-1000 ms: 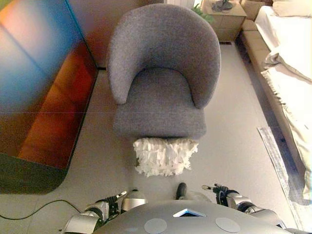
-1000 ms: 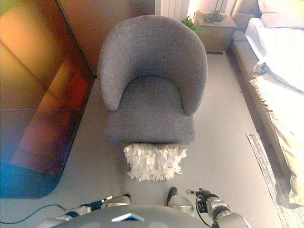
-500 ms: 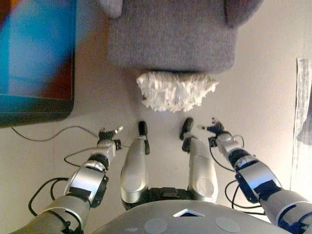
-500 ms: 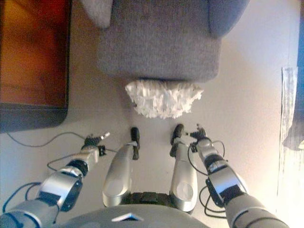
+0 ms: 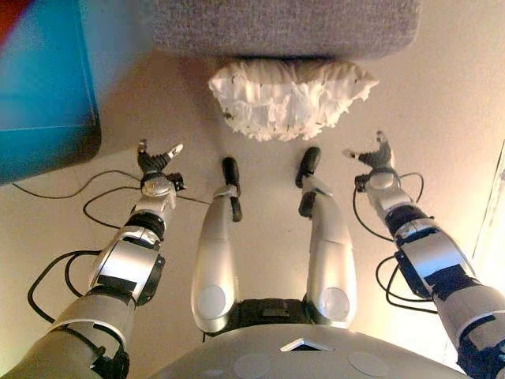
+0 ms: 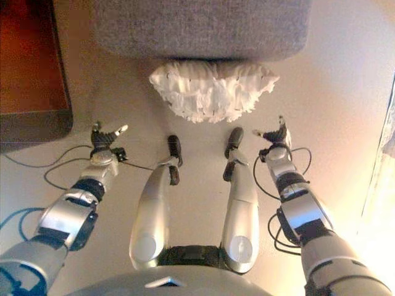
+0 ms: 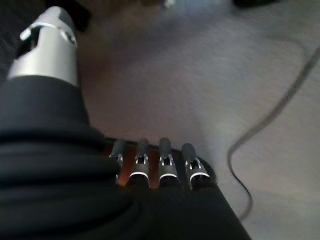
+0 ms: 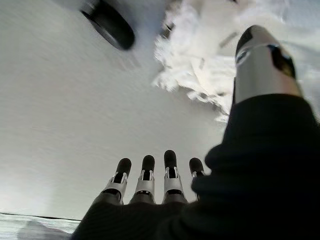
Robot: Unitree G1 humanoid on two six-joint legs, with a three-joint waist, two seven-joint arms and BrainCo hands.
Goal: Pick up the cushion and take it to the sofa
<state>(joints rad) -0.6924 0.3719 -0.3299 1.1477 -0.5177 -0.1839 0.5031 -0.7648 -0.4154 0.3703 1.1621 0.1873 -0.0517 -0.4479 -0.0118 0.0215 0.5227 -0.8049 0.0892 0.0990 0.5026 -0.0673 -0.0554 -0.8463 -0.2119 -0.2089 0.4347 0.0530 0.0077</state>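
A white ruffled cushion lies on the floor against the front of a grey armchair. It also shows in the right wrist view. My left hand is open and empty above the floor, to the left of the cushion and a little nearer to me. My right hand is open and empty to the cushion's right, a little nearer to me. Neither hand touches the cushion. No sofa is in view.
A dark cabinet with a glossy blue-red side stands at the left. A black cable runs over the floor near my left hand. A pale rug edge lies at the far right.
The camera has tilted down and moved closer, so the cushion and chair sit higher in view. Both arms have reached forward, the hands now spread on either side of the cushion.
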